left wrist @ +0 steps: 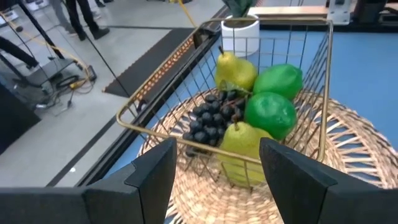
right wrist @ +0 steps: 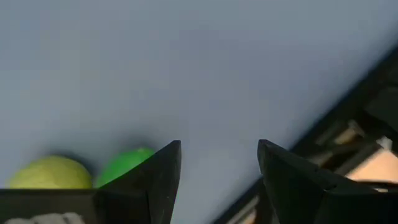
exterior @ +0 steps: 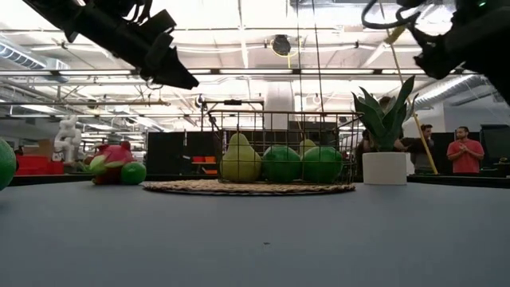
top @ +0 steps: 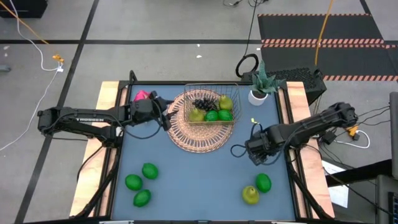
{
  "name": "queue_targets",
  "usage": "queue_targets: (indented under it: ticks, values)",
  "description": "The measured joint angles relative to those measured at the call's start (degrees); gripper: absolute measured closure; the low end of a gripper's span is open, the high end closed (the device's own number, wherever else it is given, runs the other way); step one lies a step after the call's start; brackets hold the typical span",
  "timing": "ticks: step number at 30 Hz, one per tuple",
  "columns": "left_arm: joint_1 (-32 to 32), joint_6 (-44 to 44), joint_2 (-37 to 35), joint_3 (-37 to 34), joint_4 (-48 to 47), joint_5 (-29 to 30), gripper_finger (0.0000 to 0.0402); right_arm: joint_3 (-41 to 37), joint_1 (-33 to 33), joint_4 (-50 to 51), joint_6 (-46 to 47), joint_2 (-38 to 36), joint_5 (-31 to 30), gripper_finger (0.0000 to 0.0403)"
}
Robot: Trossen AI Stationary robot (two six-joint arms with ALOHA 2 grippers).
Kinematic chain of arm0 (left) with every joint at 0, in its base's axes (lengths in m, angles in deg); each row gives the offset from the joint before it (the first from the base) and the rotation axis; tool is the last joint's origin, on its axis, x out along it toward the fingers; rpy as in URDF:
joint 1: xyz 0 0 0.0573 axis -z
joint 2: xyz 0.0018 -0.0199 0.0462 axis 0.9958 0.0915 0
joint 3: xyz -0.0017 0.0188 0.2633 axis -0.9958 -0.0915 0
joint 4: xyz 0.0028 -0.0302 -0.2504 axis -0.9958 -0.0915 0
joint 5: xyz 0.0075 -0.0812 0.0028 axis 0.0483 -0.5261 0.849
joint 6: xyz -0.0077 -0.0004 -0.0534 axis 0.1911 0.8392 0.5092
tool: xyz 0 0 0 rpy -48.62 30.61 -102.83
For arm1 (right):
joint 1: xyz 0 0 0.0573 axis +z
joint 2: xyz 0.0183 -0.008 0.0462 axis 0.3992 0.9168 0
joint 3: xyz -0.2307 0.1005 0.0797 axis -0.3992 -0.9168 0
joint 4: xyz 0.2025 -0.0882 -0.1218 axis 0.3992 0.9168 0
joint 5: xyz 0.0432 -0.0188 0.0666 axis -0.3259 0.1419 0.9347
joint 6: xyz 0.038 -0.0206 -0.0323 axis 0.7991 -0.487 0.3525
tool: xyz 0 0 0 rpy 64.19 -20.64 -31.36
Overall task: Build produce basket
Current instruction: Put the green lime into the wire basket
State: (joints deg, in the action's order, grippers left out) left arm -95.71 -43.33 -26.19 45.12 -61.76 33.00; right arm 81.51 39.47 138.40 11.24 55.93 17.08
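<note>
Left hand [top: 166, 116] hovering apart by wire basket [top: 210, 107]; right hand [right wrist: 217, 180] apart, empty; risk: descending fingers snagging mesh, dragging basket off mat [top: 193, 138].

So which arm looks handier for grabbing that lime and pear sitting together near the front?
The right one, probably. The right gripper hangs open just behind the lime and pear, while the left gripper is across the table beside the basket.

Round woven mat [top: 200, 134] sits mid-surface toward the far edge. Spiky plant in a white pot [top: 259, 94] at the far right corner. A couple of people [exterior: 464, 151] are standing way back in the room.
</note>
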Motion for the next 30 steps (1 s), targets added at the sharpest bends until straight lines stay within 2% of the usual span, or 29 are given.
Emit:
queue_targets:
  ticks: [9,16,30]
  values:
    - [0.0,-1.45,0.0,0.01,0.37,-0.07,0.017,0.0,0.52,1.72,5.74,-4.91,5.87,0.0195]
    - [0.0,-2.19,0.02,0.01,-0.44,-0.07,0.017,0.0,5.5,1.15,11.96,-5.85,8.2,0.0195]
    - [0.0,-2.14,0.02,0.01,-0.97,-0.06,0.017,0.0,17.85,-6.01,28.31,-5.85,5.32,0.0195]
